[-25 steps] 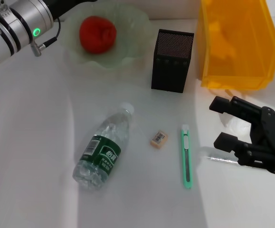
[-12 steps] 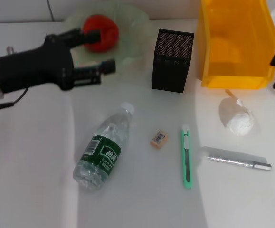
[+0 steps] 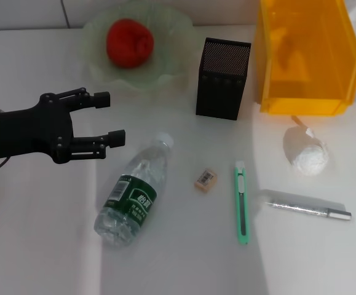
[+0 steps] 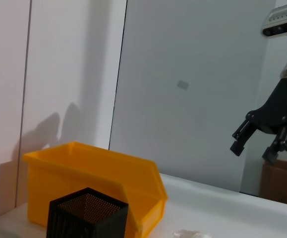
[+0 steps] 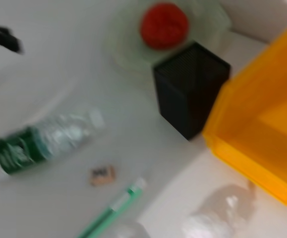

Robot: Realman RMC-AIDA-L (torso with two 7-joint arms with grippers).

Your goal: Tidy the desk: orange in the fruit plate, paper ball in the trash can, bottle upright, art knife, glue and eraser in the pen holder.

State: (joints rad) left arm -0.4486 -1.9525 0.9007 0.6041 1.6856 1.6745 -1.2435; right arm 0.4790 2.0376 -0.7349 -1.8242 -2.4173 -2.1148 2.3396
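Here, label by label:

Left gripper (image 3: 109, 117): at the left of the head view, black, its two fingers spread apart with nothing between them, reaching toward the middle of the frame between the fruit plate and the bottle.

Right gripper (image 4: 267, 145): outside the head view; seen far off at the right edge of the left wrist view, raised above the table, fingers apart and bare.

Orange (image 3: 129, 42): a red-orange fruit lying in the pale green fruit plate (image 3: 165, 67) at the upper left of the head view.

Bottle (image 3: 134, 190): lying on its side at lower centre-left, cap toward the upper right, green label showing.

Eraser (image 3: 205, 179): small, tan, on the table between the bottle and the art knife.

Art knife (image 3: 241, 203): green, lying lengthwise just right of the eraser.

Glue (image 3: 307, 206): a slim clear stick at lower right, apart from the knife.

Paper ball (image 3: 305, 153): white, crumpled, on the table just below the trash can.

Trash can (image 3: 307, 55): yellow bin at upper right.

Pen holder (image 3: 223, 78): black mesh box, upright, between plate and bin.
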